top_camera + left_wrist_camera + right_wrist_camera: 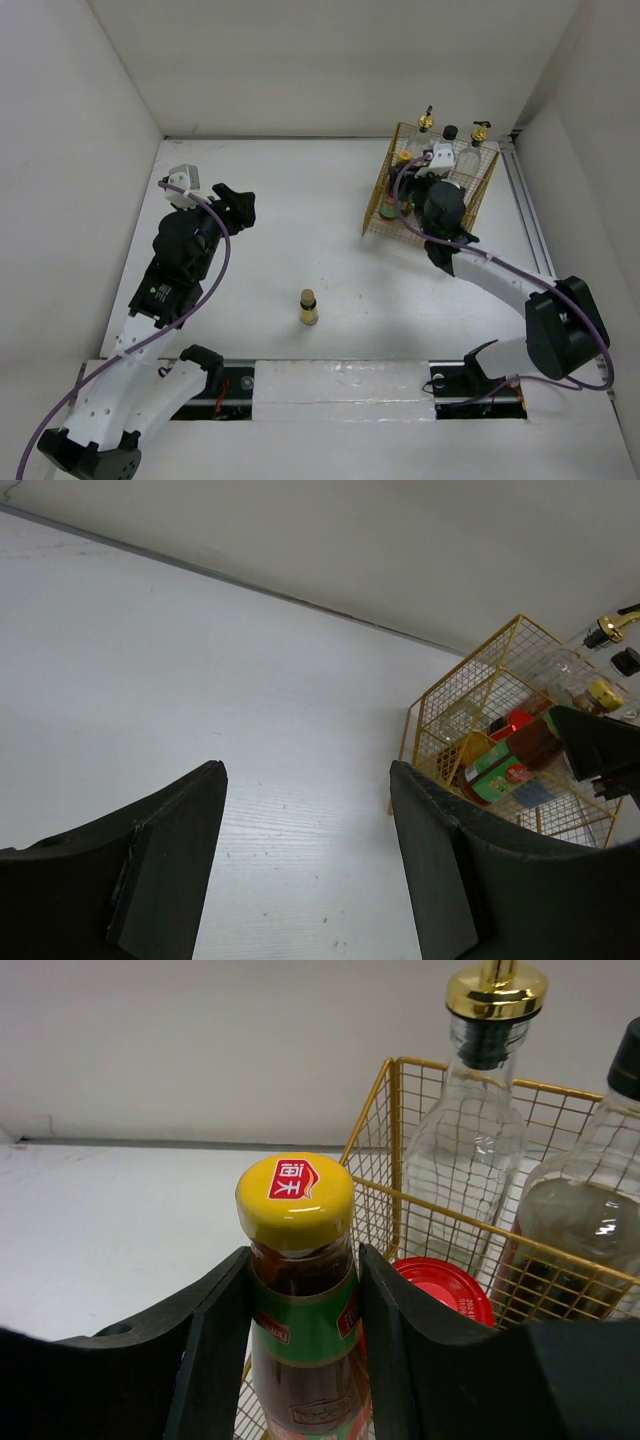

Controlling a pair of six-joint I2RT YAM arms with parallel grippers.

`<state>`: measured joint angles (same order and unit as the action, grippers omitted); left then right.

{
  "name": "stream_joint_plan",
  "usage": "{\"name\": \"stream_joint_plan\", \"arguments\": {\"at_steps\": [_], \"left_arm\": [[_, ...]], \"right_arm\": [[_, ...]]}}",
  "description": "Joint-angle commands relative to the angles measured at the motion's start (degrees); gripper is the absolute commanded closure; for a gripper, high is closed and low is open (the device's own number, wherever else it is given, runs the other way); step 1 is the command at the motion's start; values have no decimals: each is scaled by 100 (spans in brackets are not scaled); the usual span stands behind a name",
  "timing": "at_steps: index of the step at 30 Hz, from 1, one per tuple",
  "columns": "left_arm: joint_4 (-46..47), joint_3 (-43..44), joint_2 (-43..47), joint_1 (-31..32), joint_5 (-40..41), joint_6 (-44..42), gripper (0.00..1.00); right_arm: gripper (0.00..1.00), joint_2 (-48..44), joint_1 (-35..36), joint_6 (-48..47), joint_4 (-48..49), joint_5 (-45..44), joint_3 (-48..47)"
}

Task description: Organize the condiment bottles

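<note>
Top-down view first: the white desk (300,220) takes up most of it. My left arm (180,260) is stretched out over the left side. The left tool (305,860) hangs above bare desk with its fingers spread wide and nothing between them.

My right arm (490,275) reaches across to the far right corner and into the gold wire basket (482,190). Along the far side of the basket stand the two gold-spouted clear bottles (427,123), upright, one toward each end. The black-capped bottle (450,131) sits between them, and from the wrist cam its contents look dark.

The right tool (305,1310) is clamped on the yellow-capped sauce bottle (295,1200), with a finger pressed against each side of the neck, just under the cap. The bottle has a green label with bits of red. From the left wrist cam it looks tilted and inside the mesh at the basket's near-left corner. I can't tell whether its base is resting on the basket floor.

Just beside it, deeper in the basket, is the red-lidded jar (445,1285), in front of the clear bottle.

Smallest thing: the small yellow bottle (309,307). It stands upright by itself near the middle of the desk, well apart from the basket and from both tools.
</note>
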<state>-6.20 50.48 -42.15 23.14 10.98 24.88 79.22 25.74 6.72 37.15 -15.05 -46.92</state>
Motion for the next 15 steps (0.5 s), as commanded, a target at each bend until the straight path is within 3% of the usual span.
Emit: {"name": "stream_joint_plan", "arguments": {"at_steps": [1,15], "left_arm": [[242,6,75,-20,9,-80,38],[242,6,23,-20,-44,-80,38]], "right_arm": [[84,-153,98,-162,1286,-376,-72],[84,-13,274,-268,1576,-728,578]]}}
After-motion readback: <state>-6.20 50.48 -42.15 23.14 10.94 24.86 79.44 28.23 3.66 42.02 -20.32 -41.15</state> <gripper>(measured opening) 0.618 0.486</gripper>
